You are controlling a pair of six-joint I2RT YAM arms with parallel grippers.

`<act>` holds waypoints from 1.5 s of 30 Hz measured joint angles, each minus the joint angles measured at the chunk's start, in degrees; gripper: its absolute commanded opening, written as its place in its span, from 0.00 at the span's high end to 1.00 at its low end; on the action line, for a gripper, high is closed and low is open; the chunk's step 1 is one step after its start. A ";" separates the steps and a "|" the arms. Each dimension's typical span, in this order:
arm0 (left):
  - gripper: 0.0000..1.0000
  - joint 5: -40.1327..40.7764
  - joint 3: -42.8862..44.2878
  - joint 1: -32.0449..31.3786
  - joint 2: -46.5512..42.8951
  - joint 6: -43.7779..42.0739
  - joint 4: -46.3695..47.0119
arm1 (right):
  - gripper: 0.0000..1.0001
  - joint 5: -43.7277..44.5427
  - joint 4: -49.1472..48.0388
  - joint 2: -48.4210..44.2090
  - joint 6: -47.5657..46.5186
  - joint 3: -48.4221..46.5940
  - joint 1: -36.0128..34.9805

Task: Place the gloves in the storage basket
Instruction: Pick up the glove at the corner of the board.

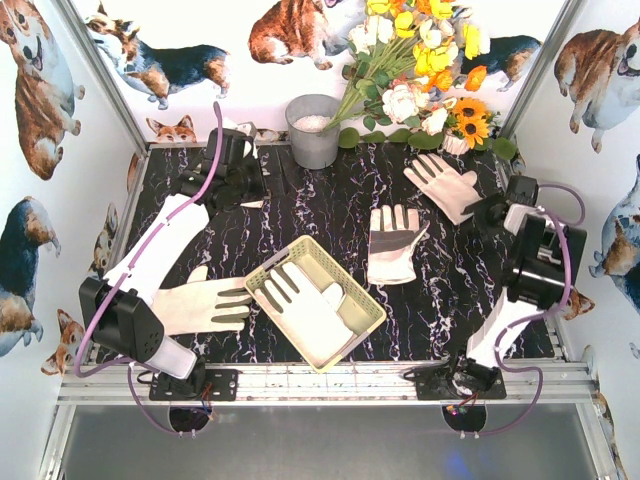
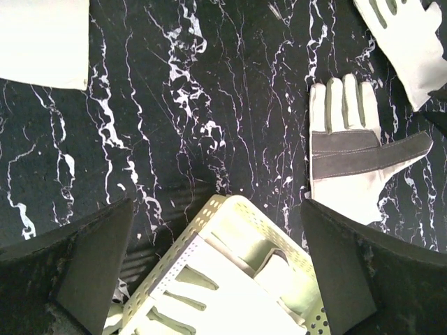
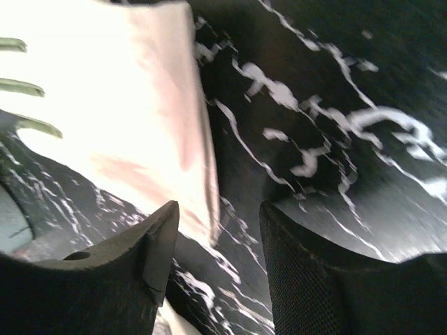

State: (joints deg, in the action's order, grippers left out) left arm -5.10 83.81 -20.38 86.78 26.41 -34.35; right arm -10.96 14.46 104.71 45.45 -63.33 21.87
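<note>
Already a cream, grey-striped glove [image 1: 305, 310] lies in the pale slotted basket [image 1: 352, 281]; left jaws spread, right jaws half open and closing.

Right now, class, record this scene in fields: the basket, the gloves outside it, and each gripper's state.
basket: holds one glove
loose gloves seen: left glove beside basket; middle glove; far-right glove
left gripper: open, empty
right gripper: half open and closing, at far-right glove's cuff
</note>
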 measured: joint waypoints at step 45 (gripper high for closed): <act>0.00 -8.15 3.80 -2.43 14.49 30.29 18.80 | 1.00 -14.84 -20.87 -15.50 28.55 10.64 -1.25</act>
State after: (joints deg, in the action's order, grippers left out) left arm -13.26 87.61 -22.81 101.27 56.71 -15.55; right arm -25.80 -6.42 89.21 74.00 -52.69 20.62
